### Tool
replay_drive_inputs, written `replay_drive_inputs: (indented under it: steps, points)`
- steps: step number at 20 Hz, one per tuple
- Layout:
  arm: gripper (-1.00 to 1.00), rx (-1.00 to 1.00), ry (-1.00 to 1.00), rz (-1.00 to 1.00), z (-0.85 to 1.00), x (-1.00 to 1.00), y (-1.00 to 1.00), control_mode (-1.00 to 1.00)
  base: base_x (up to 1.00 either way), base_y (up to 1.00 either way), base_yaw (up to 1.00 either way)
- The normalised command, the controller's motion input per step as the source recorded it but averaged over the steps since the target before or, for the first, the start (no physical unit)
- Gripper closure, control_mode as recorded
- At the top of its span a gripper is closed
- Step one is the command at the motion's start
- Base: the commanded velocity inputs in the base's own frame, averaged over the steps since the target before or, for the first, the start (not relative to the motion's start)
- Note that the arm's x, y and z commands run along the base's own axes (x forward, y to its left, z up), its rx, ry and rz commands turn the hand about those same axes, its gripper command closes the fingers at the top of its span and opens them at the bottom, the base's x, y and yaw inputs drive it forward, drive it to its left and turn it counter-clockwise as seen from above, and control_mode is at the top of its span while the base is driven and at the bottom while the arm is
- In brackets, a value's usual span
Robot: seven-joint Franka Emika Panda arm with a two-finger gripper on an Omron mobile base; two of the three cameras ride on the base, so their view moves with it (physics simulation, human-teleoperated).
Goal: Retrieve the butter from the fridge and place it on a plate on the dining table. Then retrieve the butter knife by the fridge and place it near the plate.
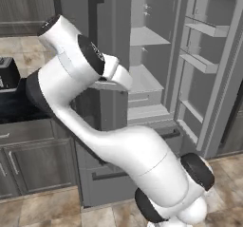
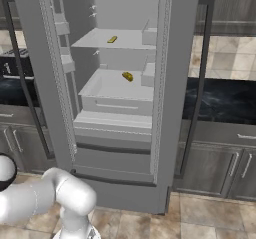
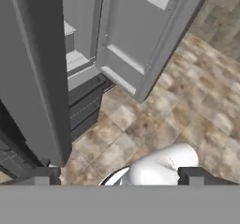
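With both fridge (image 2: pixel 120 83) doors standing open, the white arm is hovering in front of it, its pincer (image 3: pixel 117 176) spread wide and gripping nothing, looking down past the open doors at the tiled floor (image 3: pixel 187 92). Two small yellow pieces are lying inside: one on the upper shelf (image 2: pixel 112 40), one on the shelf below (image 2: pixel 127 76); either could be the butter, and telling them apart is not possible here. The risk ahead is plain: the pincer is pointing away from the shelves, so swinging inward could be clipping the door edge or reaching for the wrong yellow piece.
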Motion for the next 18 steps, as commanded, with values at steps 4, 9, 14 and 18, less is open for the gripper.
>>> replay_drive_inputs:
  steps: [4,9,14,18]
  points:
    - [-1.0,0.5,0.0,0.17,0.0,-0.55,-1.0,-1.0,0.0,0.0,0.0]
    - [-1.0,0.43,0.13,0.02,0.0,0.01,-1.0,-1.0,0.0,0.0,0.0]
    - [-1.0,0.74,0.0,-0.07,-0.06,0.42,-0.92,-1.0,0.0,0.0,0.0]
    - [-1.0,0.72,0.08,-0.1,-0.49,0.48,-0.74,-1.0,0.0,0.0,0.0]
